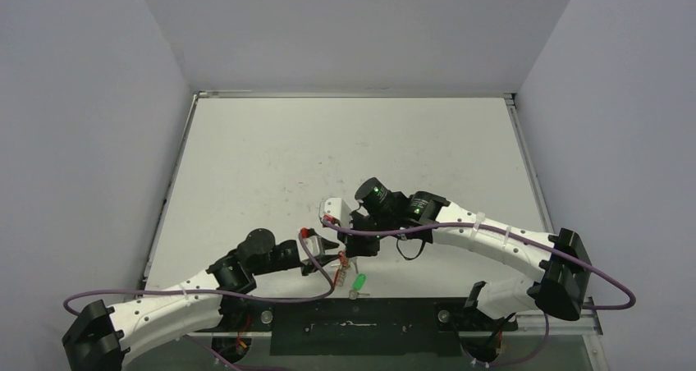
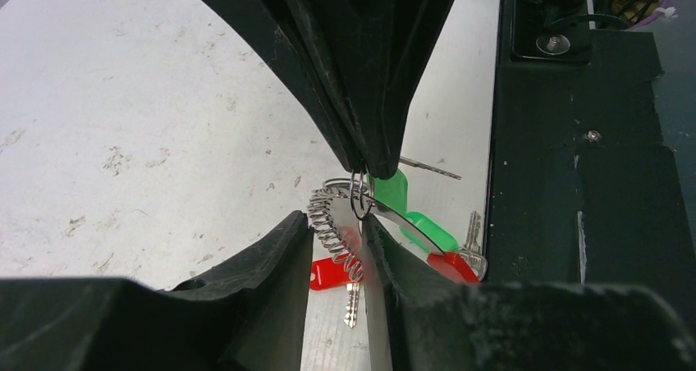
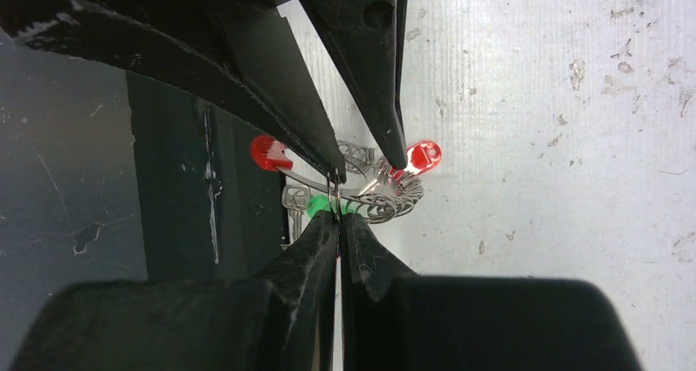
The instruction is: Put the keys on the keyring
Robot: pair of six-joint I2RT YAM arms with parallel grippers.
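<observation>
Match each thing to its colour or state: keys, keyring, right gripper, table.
Things:
1 keys
2 keyring
3 right gripper
4 table

Colours or states:
A white, scuffed
B pinched on a small wire loop
C green heads
D silvery coil, red parts

Pairs: 1-C; 2-D; 3-B; 4-A

Shiny coiled metal keyring [image 2: 332, 223]; glossy green plastic heads on keys [image 2: 392, 192]
</observation>
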